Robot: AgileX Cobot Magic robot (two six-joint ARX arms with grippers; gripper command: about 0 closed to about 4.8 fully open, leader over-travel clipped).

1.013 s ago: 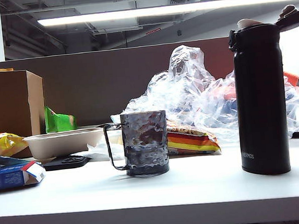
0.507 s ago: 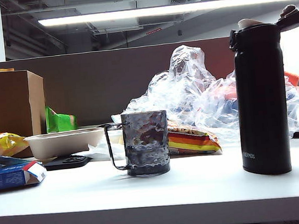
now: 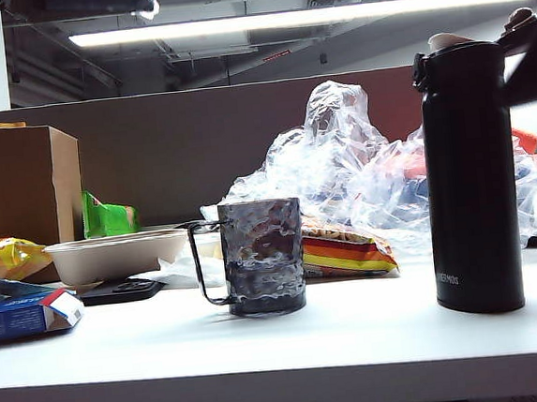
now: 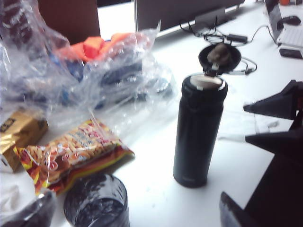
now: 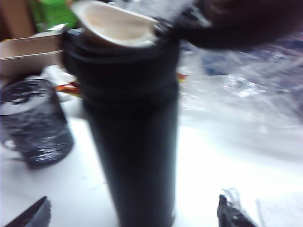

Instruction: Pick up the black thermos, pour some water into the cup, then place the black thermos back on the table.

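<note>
Matte black thermos [image 3: 470,179] stands upright on the white table [image 3: 356,344], toward the right of the exterior view, flip-top lid [image 4: 219,56] swung open and the pale mouthpiece [image 4: 205,81] exposed. Lettering sits low on its wall. The cup [image 3: 253,257], dark grey with a dimpled wall and thin wire handle, stands well apart from the thermos, nearer the middle of the table, handle toward the beige tray [image 3: 113,254].

Behind both: crumpled clear plastic bags [image 3: 341,166], an orange-striped snack packet [image 3: 344,253], a cardboard box [image 3: 32,184], a green packet [image 3: 105,218]. A blue carton [image 3: 20,312] lies at the far left front.

Left gripper [image 4: 279,142]: fingers spread wide, holding nothing, up high and not touching the thermos; the cup rim shows below in the same view.

Right gripper [image 5: 135,215]: only two dark fingertips [image 5: 33,215] show at the frame edge, set wide apart on either side of the thermos, nothing clamped. That view is blurred; contact cannot be told.
</note>
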